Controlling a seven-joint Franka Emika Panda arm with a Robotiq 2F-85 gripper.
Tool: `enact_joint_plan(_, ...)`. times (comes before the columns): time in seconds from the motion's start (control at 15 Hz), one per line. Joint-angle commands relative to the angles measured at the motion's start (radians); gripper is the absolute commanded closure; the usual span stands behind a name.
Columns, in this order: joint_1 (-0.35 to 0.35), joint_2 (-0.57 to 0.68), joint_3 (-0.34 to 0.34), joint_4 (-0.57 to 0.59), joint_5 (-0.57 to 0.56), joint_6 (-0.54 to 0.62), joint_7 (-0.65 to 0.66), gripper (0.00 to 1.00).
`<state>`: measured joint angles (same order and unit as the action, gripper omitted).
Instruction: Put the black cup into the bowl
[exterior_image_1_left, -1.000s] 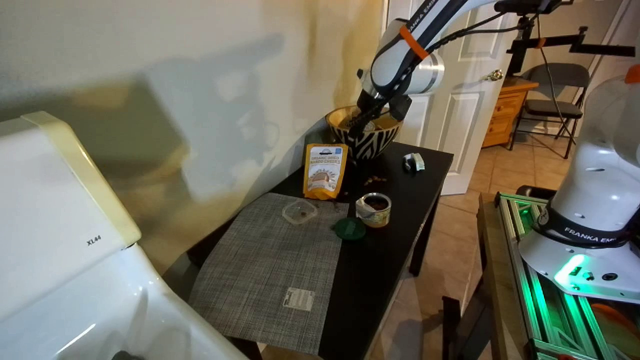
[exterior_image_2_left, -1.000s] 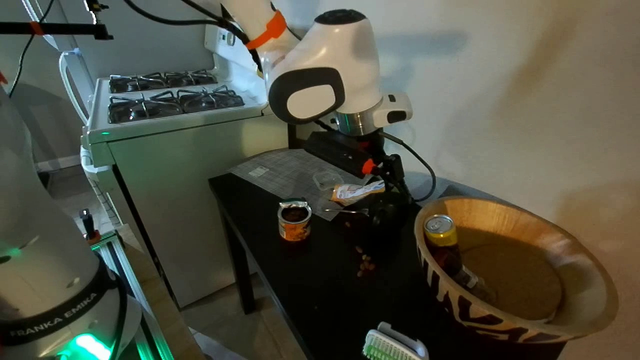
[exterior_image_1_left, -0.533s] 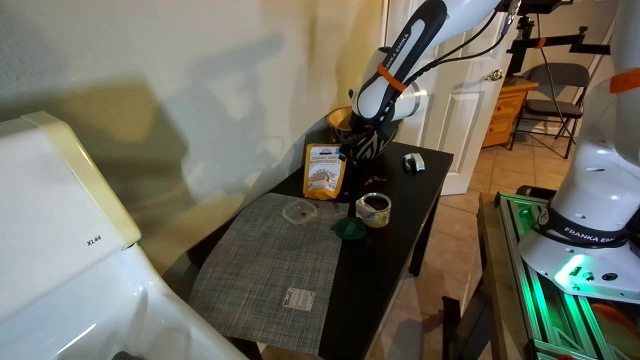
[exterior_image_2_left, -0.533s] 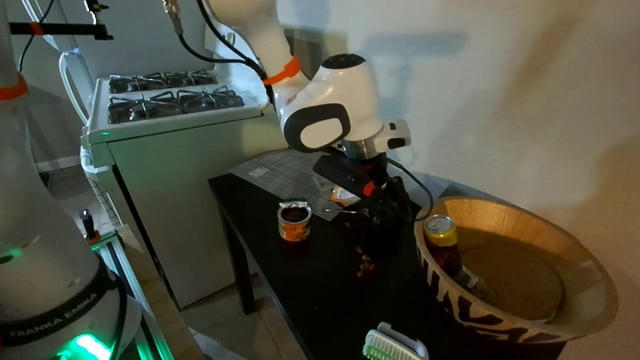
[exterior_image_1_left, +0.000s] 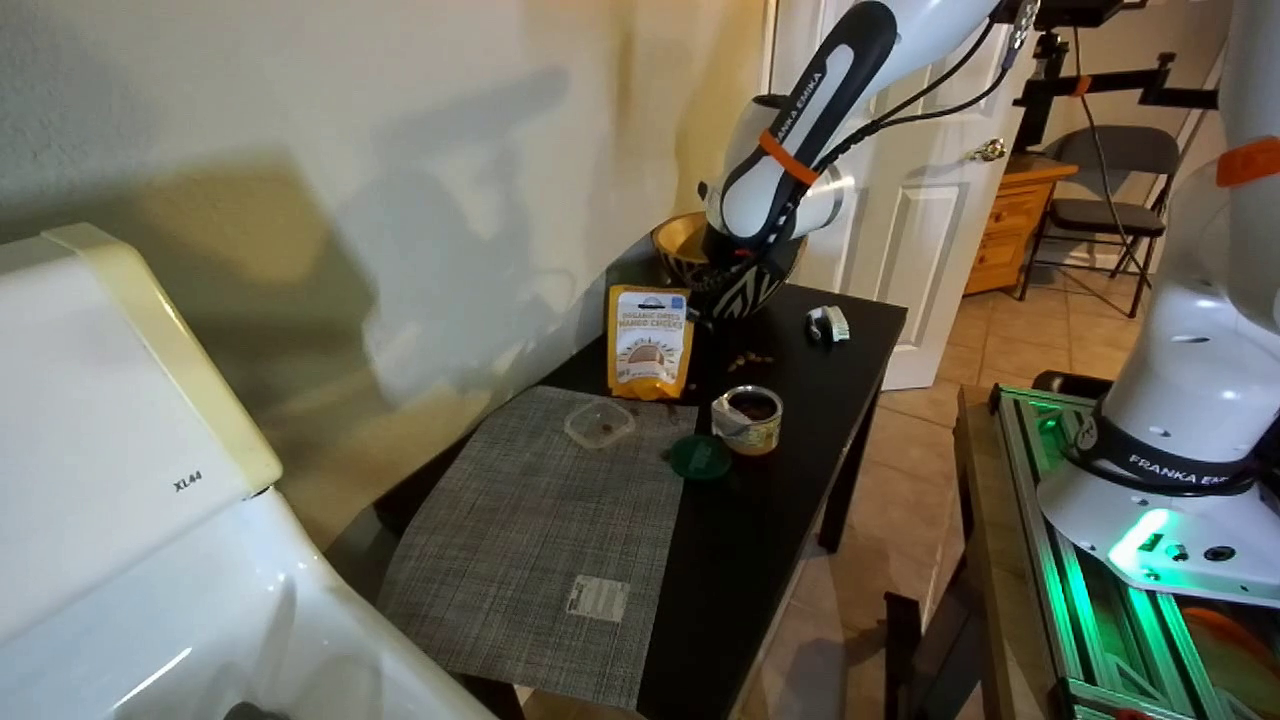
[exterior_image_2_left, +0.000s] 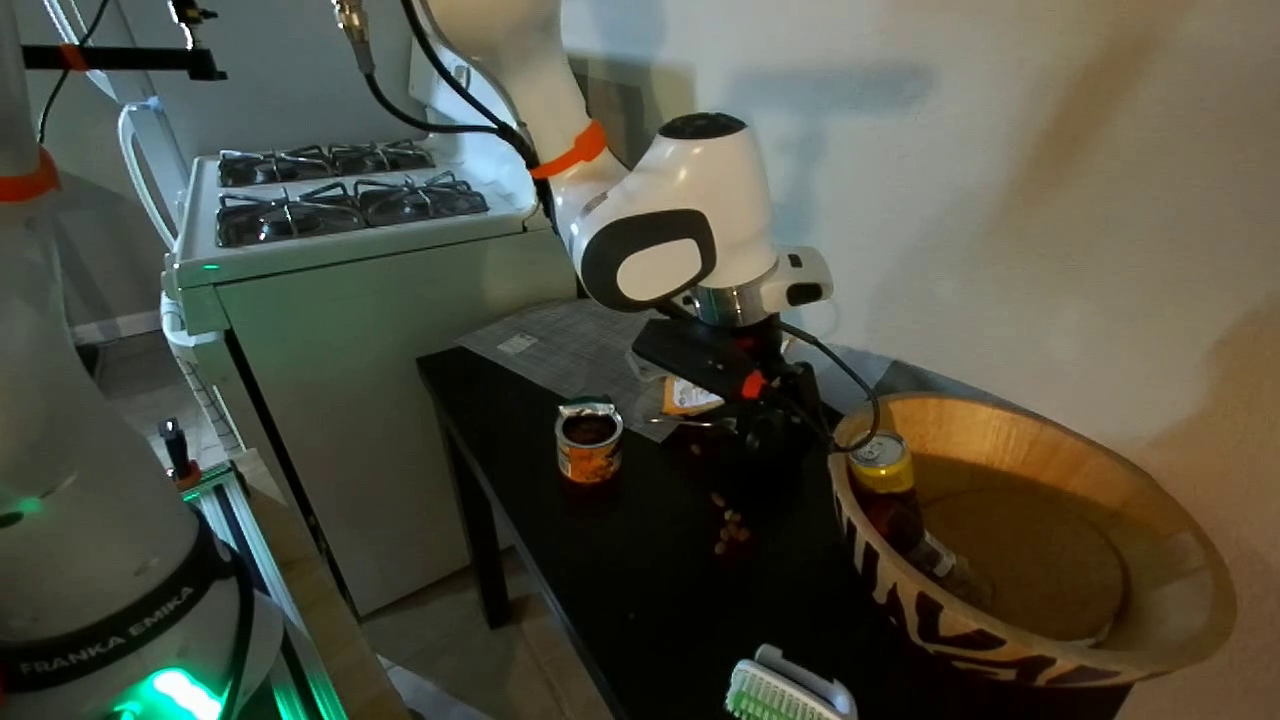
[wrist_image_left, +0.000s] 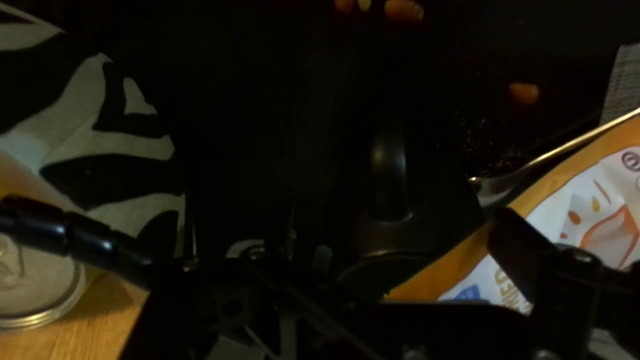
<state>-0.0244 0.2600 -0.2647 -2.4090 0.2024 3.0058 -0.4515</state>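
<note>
Peering in by the wrist view, I find the claw (wrist_image_left: 395, 225) spread, a dark finger to either side of the cup (wrist_image_left: 387, 230); whether either touches it, I can't tell in this gloom. The cup is black on the black table (wrist_image_left: 305, 85), its handle toward the top of that view. It sits between the striped side of the bowl (wrist_image_left: 100, 170) and the pouch (wrist_image_left: 590, 210). Inside the bowl is a can (wrist_image_left: 40, 280). A metal utensil (wrist_image_left: 500, 184) lies beside the pouch, with orange bits (wrist_image_left: 523, 93) past it.

In an exterior view, the arm (exterior_image_1_left: 750, 205) stands in front of the bowl, and I lose the claw in the dark there. The pouch lies face up. A tin (exterior_image_1_left: 750, 432) is just beside a green disc (exterior_image_1_left: 702, 457) at the edge of the mat (exterior_image_1_left: 540, 540); a clear tub (exterior_image_1_left: 600, 425) rests on the mat.

In an exterior view, with the stove (exterior_image_2_left: 400, 340) behind, the claw hangs low near the bowl; the cup merges with the black beneath it. A brush (exterior_image_2_left: 790, 690) lies on the table.
</note>
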Motion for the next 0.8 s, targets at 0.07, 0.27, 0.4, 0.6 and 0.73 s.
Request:
enact_joint_plan(0.07,-0.037,-0.106,0.014,-0.031,0.01,-0.176,-0.089,0.0)
enact_joint_plan(0.27,-0.027,-0.081,0.001,-0.021,-0.004,-0.115,-0.087,0.0)
enact_joint_plan(0.4,-0.019,-0.041,-0.01,-0.02,-0.017,-0.046,-0.06,0.0)
enact_joint_plan(0.6,-0.018,0.024,-0.004,-0.017,0.007,0.047,-0.051,0.0)
enact_joint_plan(0.73,-0.007,0.068,-0.005,-0.014,0.006,0.09,-0.039,0.03)
